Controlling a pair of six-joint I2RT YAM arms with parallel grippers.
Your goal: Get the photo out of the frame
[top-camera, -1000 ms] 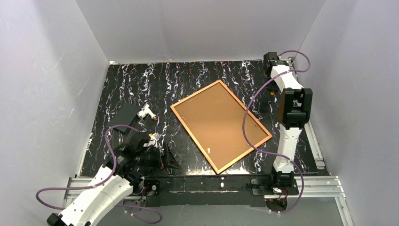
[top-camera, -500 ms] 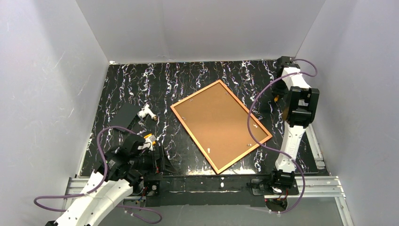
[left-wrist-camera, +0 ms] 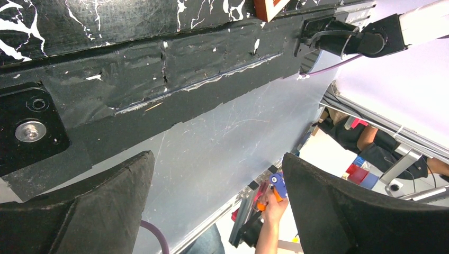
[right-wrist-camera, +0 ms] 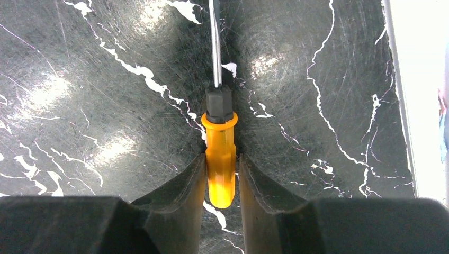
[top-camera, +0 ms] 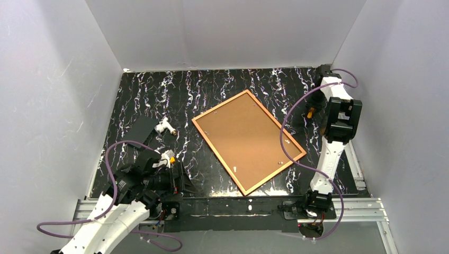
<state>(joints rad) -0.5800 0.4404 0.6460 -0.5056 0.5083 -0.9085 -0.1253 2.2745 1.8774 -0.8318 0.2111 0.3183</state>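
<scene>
Black marbled table [top-camera: 212, 87], frame [top-camera: 219, 106] lying face down at its middle.
The photo [top-camera: 248, 138] shows its brown board back inside the frame. The left gripper [left-wrist-camera: 217, 159] hovers wide open at the near edge. At far right, the right gripper [right-wrist-camera: 221, 157] flanks an orange screwdriver [right-wrist-camera: 220, 132]; whether it pinches, I cannot tell.

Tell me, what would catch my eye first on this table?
A large red-brown frame lies face down in the middle of the black marbled table, its photo showing only a plain brown back. At the far right edge, an orange-handled screwdriver sits between the jaws of the right end effector.
</scene>
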